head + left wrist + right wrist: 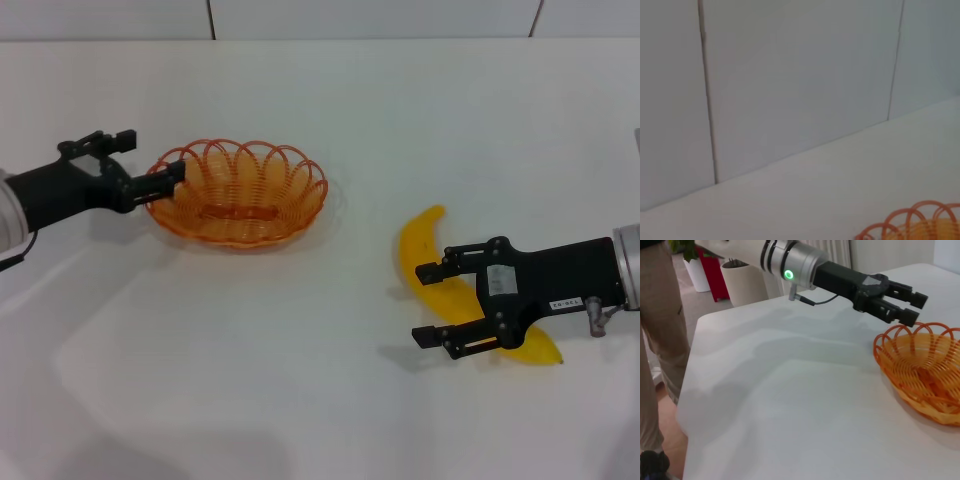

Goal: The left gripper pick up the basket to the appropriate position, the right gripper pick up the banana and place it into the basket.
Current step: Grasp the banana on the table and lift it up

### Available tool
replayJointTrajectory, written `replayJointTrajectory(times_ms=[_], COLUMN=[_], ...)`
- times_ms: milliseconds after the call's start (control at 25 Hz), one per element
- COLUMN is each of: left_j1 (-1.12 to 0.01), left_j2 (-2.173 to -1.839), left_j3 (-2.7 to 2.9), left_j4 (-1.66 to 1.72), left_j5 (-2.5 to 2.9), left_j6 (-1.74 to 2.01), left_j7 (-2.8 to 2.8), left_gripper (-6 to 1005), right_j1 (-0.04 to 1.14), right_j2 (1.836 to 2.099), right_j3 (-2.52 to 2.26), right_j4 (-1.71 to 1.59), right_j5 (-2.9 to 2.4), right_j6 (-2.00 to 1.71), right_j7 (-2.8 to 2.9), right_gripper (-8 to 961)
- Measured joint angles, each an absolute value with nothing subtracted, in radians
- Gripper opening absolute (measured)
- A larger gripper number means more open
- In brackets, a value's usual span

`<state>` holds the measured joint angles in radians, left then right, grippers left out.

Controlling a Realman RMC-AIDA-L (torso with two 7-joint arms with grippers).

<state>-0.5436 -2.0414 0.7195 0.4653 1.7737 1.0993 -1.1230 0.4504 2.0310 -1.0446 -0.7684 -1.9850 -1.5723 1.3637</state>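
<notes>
Head view: white table (300, 400), wall behind. Left gripper (150, 165) spread at the basket (238, 192) rim, not gripping; right gripper (432, 303) open astride the banana (430, 262). Nothing lifted.

Left wrist view: only the basket edge.

Right wrist view: table edge well clear of the basket.

Your head camera looks forward and down from above onto the white desk (300, 400), taking in both arms and the wall (350, 18) at the far edge. Your left wrist camera sits low and close to the desk, facing the wall, with only the rim of the orange basket (920, 225) showing. Your right wrist camera looks across the desk toward the left pincer (912, 307). All three views share the basket.
</notes>
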Motion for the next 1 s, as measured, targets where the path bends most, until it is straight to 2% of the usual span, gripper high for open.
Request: replayJointTrajectory(times_ms=[640,1000], left_j1=[-0.352,-0.309], left_j2=[-2.033,-2.02], left_j3=[0.719,0.714], left_j4=[0.526,0.567], left_j5=[1.725,1.769], left_j6=[1.288,1.374], left_j7=[-0.984,-1.007], left_gripper=[865,865], right_j1=[0.455,0.447], right_j2=[2.032,2.038], right_j3=[-1.044,-1.04], right_j4=[-0.769,-0.805], right_j5=[-1.977,-1.936], right_j6=[-1.572,-1.567], right_j7=[1.365,1.367], right_gripper=[730,720])
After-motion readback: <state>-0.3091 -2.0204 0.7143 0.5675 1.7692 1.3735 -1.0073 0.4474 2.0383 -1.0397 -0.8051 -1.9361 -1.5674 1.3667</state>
